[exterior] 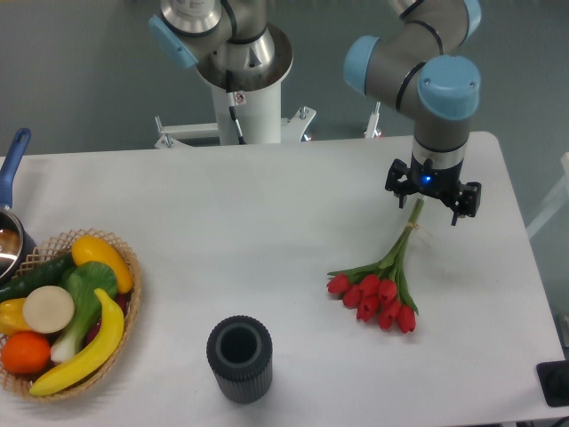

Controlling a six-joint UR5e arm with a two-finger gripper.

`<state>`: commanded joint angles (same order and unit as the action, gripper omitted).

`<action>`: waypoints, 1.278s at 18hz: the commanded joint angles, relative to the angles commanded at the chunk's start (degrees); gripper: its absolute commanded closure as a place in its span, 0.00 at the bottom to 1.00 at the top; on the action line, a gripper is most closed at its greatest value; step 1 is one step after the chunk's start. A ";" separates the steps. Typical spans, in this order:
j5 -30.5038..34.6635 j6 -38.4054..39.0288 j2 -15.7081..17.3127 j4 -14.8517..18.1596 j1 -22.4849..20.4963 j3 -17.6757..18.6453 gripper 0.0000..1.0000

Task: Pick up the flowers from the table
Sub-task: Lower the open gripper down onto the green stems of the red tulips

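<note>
1. White desk (267, 231) fills the view under the arm.
2. Fingers (432, 201) hang spread open over the stem ends, gripping nothing.
3. Flowers (382, 285) lie flat below them, red buds pointing away.
4. Dark ribbed cylinder (239, 358) stands well apart; wicker basket (124, 329) sits farthest.

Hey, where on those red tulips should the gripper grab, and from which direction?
Likely the bundled stems just above the tie on the flowers, coming straight down. They lie flat on the table, stems toward the gripper; the buds look fragile.

Red tulip flowers (380, 286) lie flat on table (267, 231), right side.
</note>
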<state>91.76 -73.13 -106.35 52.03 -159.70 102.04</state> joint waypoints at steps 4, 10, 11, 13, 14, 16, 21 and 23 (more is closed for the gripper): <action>-0.09 0.18 -0.09 -0.17 0.18 0.35 0.00; -0.09 0.36 -2.19 -6.58 1.23 4.83 0.00; 0.00 0.01 -2.55 -6.94 1.41 5.36 0.00; 0.00 0.26 -3.95 -7.12 2.02 5.01 0.00; 0.09 0.35 -4.74 -7.12 2.81 4.92 0.00; 0.09 0.44 -5.97 -7.12 3.25 4.92 0.00; 0.00 0.44 -6.24 -7.03 3.25 4.75 0.00; 0.00 0.44 -6.41 -7.12 3.34 4.75 0.00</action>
<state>91.76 -72.69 -112.76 44.91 -156.36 106.79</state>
